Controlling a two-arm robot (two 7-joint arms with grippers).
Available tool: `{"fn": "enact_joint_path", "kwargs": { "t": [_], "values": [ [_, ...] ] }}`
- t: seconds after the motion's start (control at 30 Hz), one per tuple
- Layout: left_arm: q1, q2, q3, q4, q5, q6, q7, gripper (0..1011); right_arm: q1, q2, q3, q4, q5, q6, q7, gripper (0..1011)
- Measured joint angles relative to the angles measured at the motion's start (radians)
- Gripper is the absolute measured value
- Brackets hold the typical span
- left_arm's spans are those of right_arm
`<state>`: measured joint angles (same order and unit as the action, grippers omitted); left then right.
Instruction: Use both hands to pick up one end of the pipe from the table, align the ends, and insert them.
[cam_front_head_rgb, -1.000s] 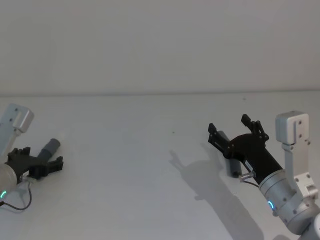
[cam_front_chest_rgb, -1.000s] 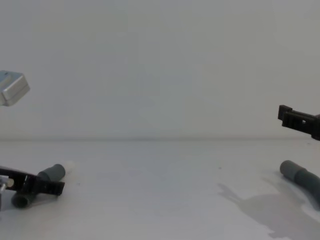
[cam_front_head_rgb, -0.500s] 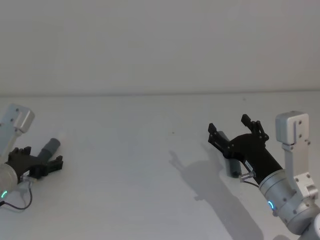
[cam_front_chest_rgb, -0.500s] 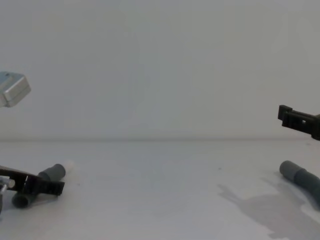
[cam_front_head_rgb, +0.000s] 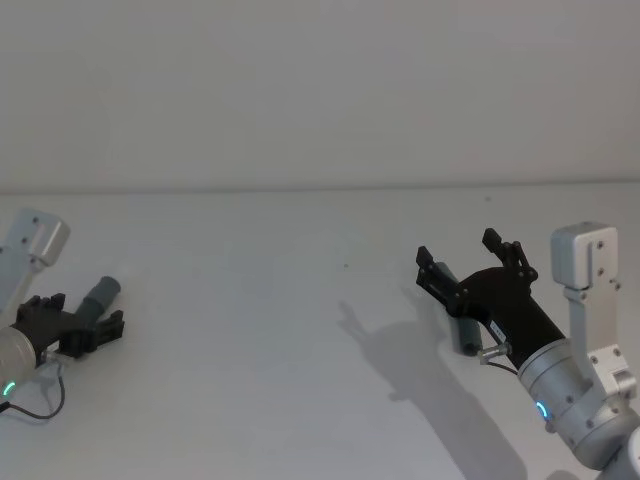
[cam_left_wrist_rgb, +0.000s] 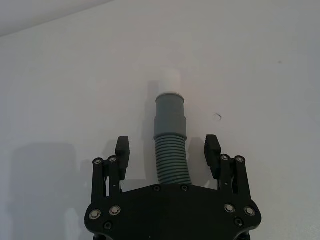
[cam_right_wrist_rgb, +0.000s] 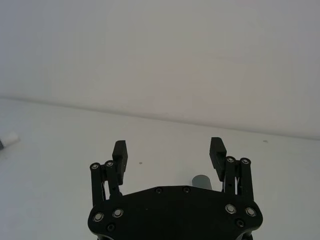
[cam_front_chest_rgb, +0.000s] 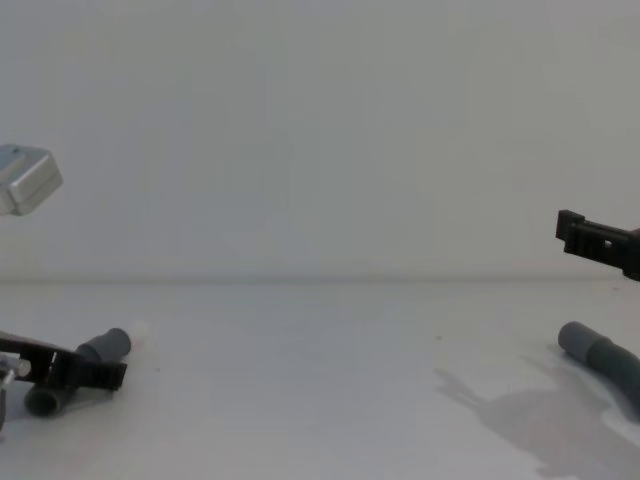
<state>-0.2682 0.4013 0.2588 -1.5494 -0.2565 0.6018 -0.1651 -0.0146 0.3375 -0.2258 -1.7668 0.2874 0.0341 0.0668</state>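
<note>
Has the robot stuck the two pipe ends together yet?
Not yet. Nothing looks finished: both ends lie on the table, far apart. In hand: the left gripper, open, straddles the pipe just behind the white-tipped end. The right gripper hangs open above the plain end. Left to do: grasp, lift, align, insert.

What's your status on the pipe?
Left gripper open, fingers astride the pipe behind its white-tipped end, no grip. Right gripper open, hovering above the plain end. Nothing in the way.
</note>
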Motion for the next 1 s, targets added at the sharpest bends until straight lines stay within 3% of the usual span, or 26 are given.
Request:
{"fn": "enact_joint_path", "kwargs": {
  "t": [1.0],
  "values": [
    [0.0,0.0,0.0,0.002,0.002,0.0,0.001,705,0.0,0.0,0.0,0.0,0.0,0.0,0.0,1000]
  ]
}}
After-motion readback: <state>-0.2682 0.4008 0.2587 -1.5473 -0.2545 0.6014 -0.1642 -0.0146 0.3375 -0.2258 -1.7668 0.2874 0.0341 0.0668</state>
